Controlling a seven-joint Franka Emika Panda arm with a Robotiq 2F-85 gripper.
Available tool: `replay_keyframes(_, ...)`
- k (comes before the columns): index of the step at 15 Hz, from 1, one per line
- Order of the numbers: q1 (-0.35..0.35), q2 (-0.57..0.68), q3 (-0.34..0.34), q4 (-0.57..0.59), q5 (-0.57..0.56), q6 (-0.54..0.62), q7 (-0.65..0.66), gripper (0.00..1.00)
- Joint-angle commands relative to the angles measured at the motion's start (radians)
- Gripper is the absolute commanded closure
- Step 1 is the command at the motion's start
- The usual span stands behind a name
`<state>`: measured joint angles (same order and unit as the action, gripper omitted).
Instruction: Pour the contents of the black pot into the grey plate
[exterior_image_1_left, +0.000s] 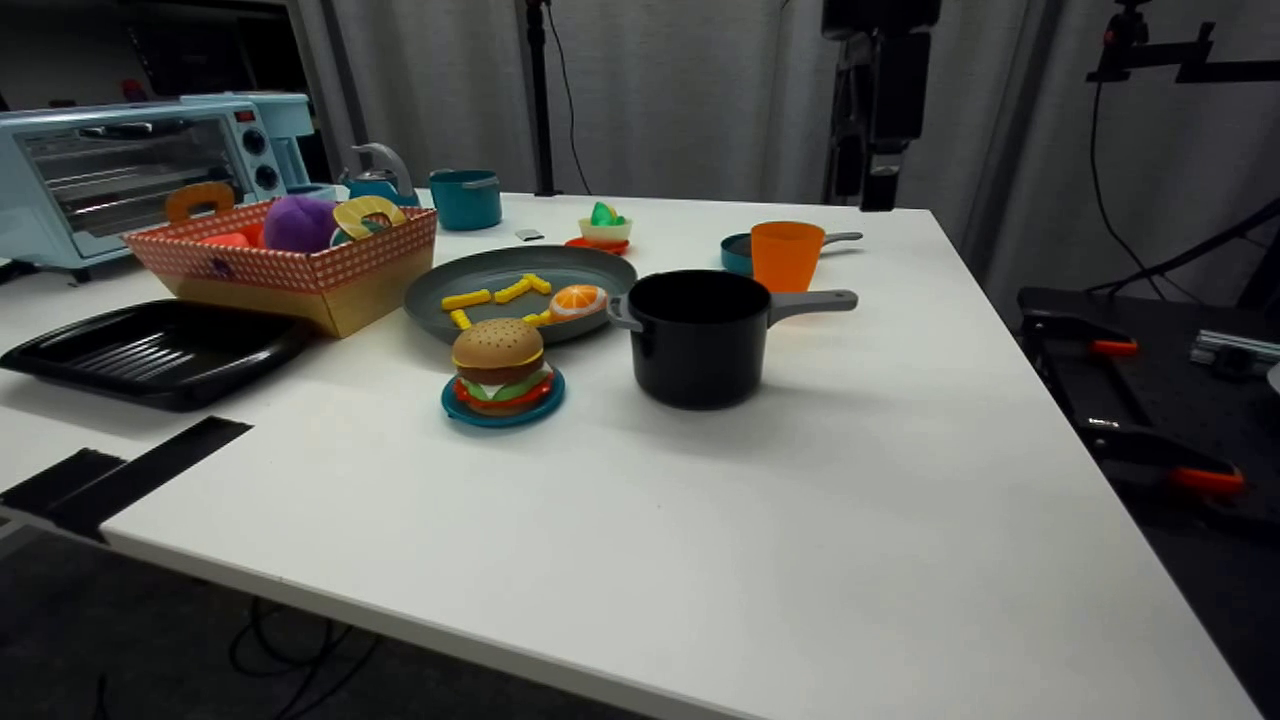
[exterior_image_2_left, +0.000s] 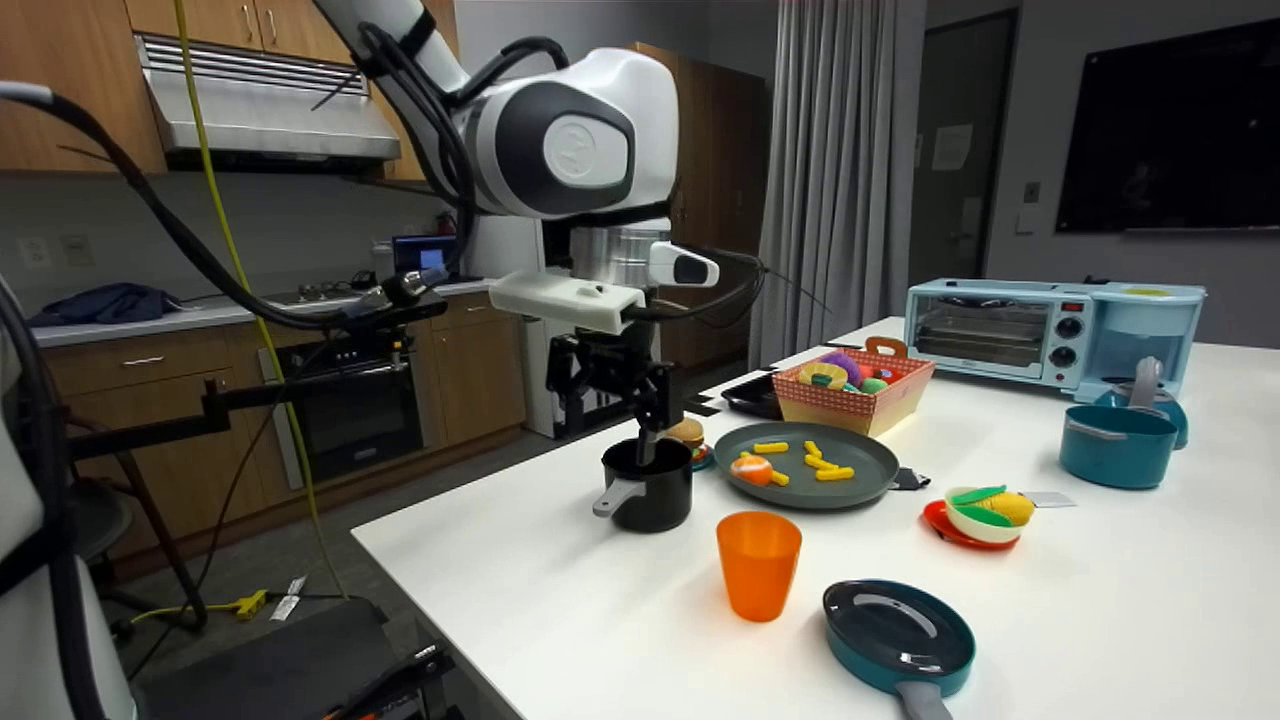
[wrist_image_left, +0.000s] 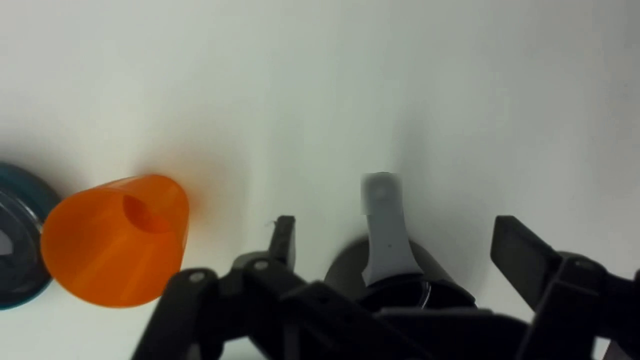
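Observation:
The black pot (exterior_image_1_left: 697, 350) stands upright on the white table, also in an exterior view (exterior_image_2_left: 660, 505). Its grey handle (exterior_image_1_left: 815, 302) shows in the wrist view (wrist_image_left: 387, 240). Its inside is dark, so its contents cannot be made out. The grey plate (exterior_image_1_left: 588, 262) lies beside it, also in an exterior view (exterior_image_2_left: 850, 452), with yellow sticks and an orange-and-white piece on it. The plate is out of the wrist view. My gripper (wrist_image_left: 395, 220) is open and empty above the pot's handle end, its fingers either side of the handle in the picture. It also shows in both exterior views (exterior_image_1_left: 865, 195) (exterior_image_2_left: 652, 435).
An orange cup (exterior_image_2_left: 758, 565) and a teal pan (exterior_image_2_left: 900, 640) stand near the pot's handle side. A burger on a teal dish (exterior_image_1_left: 502, 375) sits close to pot and plate. A basket (exterior_image_1_left: 300, 270), a black tray (exterior_image_1_left: 150, 350) and a toaster oven (exterior_image_1_left: 140, 170) stand farther off.

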<state>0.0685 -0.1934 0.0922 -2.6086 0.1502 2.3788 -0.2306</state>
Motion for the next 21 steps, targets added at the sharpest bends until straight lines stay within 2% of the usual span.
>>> replay_keyframes(1, 0.02, -0.211, 0.032, -0.085, -0.093, -0.111, 0.16, 0.0)
replay_keyframes(4, 0.041, -0.319, 0.074, -0.09, -0.13, -0.229, 0.257, 0.0)
replay_keyframes(10, 0.105, -0.447, 0.136, -0.061, -0.108, -0.422, 0.373, 0.0)
replay_keyframes(11, 0.095, -0.368, 0.117, -0.043, -0.115, -0.374, 0.336, 0.0)
replay_keyframes(21, 0.107, -0.399, 0.129, -0.043, -0.113, -0.399, 0.36, 0.0)
